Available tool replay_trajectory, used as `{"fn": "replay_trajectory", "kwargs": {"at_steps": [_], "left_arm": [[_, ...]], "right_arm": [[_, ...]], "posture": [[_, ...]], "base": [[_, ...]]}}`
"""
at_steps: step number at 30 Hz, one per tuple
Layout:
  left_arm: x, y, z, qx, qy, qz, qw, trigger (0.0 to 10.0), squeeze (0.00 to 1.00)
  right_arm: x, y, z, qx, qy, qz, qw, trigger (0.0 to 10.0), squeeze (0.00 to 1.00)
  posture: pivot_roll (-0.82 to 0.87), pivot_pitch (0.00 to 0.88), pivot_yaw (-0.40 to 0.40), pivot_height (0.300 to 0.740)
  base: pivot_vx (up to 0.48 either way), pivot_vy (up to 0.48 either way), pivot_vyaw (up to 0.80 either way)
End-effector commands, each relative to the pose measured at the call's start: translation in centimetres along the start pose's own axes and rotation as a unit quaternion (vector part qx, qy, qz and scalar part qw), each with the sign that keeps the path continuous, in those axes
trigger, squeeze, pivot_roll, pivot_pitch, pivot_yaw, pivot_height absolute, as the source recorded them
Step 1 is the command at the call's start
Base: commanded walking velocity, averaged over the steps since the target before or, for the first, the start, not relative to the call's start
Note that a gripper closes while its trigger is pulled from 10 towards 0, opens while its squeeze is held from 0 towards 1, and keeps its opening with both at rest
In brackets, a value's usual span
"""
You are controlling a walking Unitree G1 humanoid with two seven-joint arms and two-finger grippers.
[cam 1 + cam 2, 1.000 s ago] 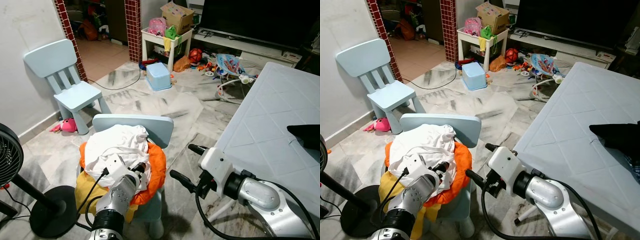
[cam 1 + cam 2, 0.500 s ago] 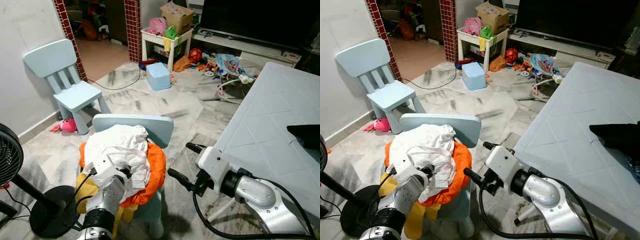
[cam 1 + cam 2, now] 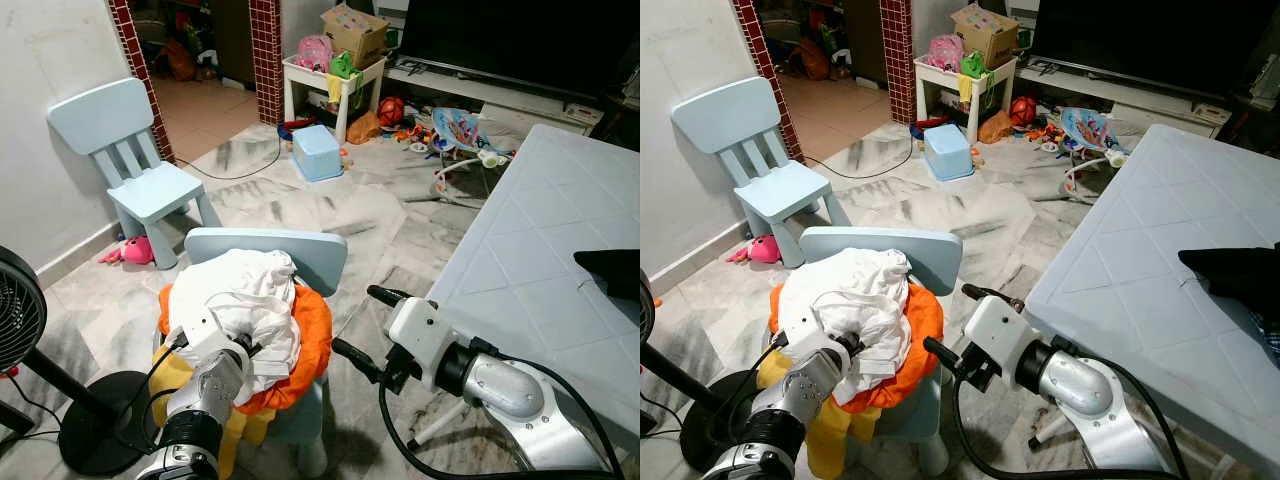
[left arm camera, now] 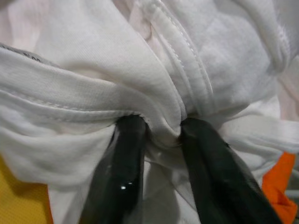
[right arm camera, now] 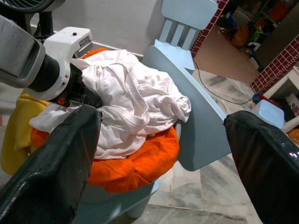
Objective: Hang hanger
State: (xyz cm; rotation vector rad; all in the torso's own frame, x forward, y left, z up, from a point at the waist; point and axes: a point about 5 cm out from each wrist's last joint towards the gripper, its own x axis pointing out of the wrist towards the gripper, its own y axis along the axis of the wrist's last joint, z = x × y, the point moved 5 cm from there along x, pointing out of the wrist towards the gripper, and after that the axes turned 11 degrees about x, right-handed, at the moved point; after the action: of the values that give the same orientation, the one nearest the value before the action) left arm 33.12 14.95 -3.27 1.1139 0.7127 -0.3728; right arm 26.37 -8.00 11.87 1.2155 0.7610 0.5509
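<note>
While no hanger can be made out among the clothes, the left tool (image 3: 243,347) is pinching a fold of the white garment (image 3: 245,295) heaped on the small chair (image 3: 300,255), the right tool (image 3: 362,330) waiting spread beside the seat.

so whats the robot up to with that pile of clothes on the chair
The left gripper has closed its jaws on a fold of the white garment that tops the pile on the small blue chair. An orange garment and a yellow one lie under it. The right gripper hovers beside the chair with its jaws wide open, holding nothing. I can't make out a hanger in these views.
</note>
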Motion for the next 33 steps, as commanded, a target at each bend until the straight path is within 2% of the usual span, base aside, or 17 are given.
{"fn": "replay_trajectory", "kwargs": {"at_steps": [1,6,9,16,17,18,20,23,24,25,26,27,28,29,30,33], "left_arm": [[0.0,1.2,-0.1,0.009,0.007,0.02,1.0,0.0,0.0],[0.0,1.9,-0.5,0.013,0.015,0.037,0.999,0.0,0.0],[-0.3,3.4,-0.9,0.046,0.025,0.074,0.996,0.0,0.0],[-0.3,3.4,-0.9,0.046,0.025,0.074,0.996,0.0,0.0],[-0.8,5.0,-1.9,0.077,0.04,0.107,0.99,0.0,0.0],[-0.8,5.0,-1.9,0.077,0.04,0.107,0.99,0.0,0.0],[-1.4,6.3,-3.7,0.117,0.064,0.129,0.983,0.0,0.0],[-1.2,5.8,-3.5,0.121,0.057,0.117,0.984,0.0,0.0],[-1.1,5.3,-3.3,0.124,0.048,0.104,0.986,2.7,0.0],[-1.1,5.3,-3.3,0.124,0.048,0.104,0.986,2.7,0.0],[-1.0,4.9,-2.6,0.121,0.036,0.093,0.988,10.0,0.0],[-1.0,4.9,-2.6,0.121,0.036,0.093,0.988,10.0,0.0],[-1.0,4.6,-1.9,0.117,0.027,0.086,0.989,10.0,0.0],[-1.1,4.5,-1.3,0.116,0.025,0.086,0.989,10.0,1.0],[-1.3,4.4,-0.7,0.116,0.019,0.088,0.989,10.0,1.0],[-1.4,4.2,-0.2,0.12,0.015,0.09,0.989,10.0,1.0]], "right_arm": [[0.2,-0.1,0.2,-0.007,0.0,-0.003,1.0,10.0,0.0],[0.3,-0.1,0.4,-0.011,-0.002,-0.002,1.0,10.0,0.0],[0.3,0.0,0.7,-0.015,-0.005,-0.001,1.0,10.0,0.0],[0.3,0.0,0.7,-0.015,-0.005,-0.001,1.0,10.0,0.0],[0.5,0.1,1.0,-0.016,-0.01,0.002,1.0,10.0,0.0],[0.5,0.1,1.0,-0.016,-0.01,0.002,1.0,10.0,0.0],[0.9,0.3,1.3,-0.019,-0.016,0.007,1.0,10.0,0.0],[1.0,0.3,1.3,-0.02,-0.016,0.008,1.0,10.0,0.0],[1.0,0.3,1.3,-0.021,-0.015,0.008,1.0,10.0,0.0],[1.0,0.3,1.3,-0.021,-0.015,0.008,1.0,10.0,0.0],[1.0,0.3,1.3,-0.022,-0.015,0.009,1.0,10.0,0.0],[1.0,0.3,1.3,-0.022,-0.015,0.009,1.0,10.0,0.0],[1.0,0.3,1.3,-0.023,-0.016,0.009,1.0,10.0,0.0],[0.9,0.3,1.5,-0.024,-0.018,0.009,1.0,10.0,0.0],[0.9,0.3,1.6,-0.025,-0.02,0.009,0.999,10.0,0.0],[0.9,0.2,1.7,-0.026,-0.022,0.01,0.999,10.0,0.0]], "posture": [[-0.23,0.0,-0.019,0.74],[-0.23,0.0,-0.021,0.74],[-0.23,0.0,-0.023,0.74],[-0.23,0.0,-0.023,0.74],[-0.2,0.0,-0.037,0.74],[-0.2,0.0,-0.037,0.74],[-0.2,0.0,-0.037,0.74],[-0.2,0.0,-0.037,0.74],[-0.2,0.0,-0.037,0.74],[-0.2,0.0,-0.037,0.74],[-0.2,0.0,-0.035,0.74],[-0.2,0.0,-0.035,0.74],[-0.2,0.0,-0.032,0.74],[-0.2,0.0,-0.03,0.74],[-0.2,0.0,-0.028,0.74],[-0.2,0.0,-0.025,0.74]], "base": [[0.0,0.0,0.0],[0.0,0.0,0.0],[0.0,0.0,0.0],[0.0,0.0,0.0],[0.0,0.0,0.0],[0.0,0.0,0.0],[0.0,0.0,0.0],[0.0,0.0,0.0],[0.0,0.0,0.0],[0.0,0.0,0.0],[0.0,0.0,0.0],[0.0,0.0,0.0],[0.0,0.0,0.0],[0.0,0.0,0.0],[0.0,0.0,0.0],[0.0,0.0,0.0]]}}
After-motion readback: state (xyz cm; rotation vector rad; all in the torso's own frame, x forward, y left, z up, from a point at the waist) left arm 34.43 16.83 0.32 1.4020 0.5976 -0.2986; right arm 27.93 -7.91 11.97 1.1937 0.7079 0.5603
